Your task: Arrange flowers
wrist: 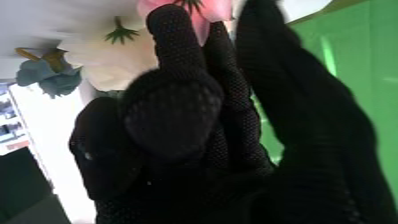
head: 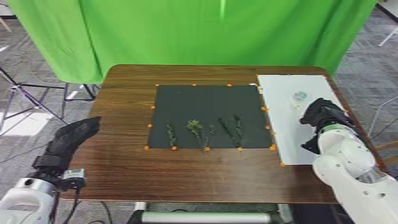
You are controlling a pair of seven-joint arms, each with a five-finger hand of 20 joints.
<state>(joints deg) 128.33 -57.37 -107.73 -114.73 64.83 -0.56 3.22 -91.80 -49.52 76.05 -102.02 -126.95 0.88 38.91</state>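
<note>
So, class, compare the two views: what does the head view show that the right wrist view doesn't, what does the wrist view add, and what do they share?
Head view: the left hand, green sprigs lying on a dark mat, and the wooden table.

Right wrist view: a pink flower and a cream flower.

Both: the right hand and the green curtain. The blue-grey flower may match the pale bluish bloom; I can't be sure.
</note>
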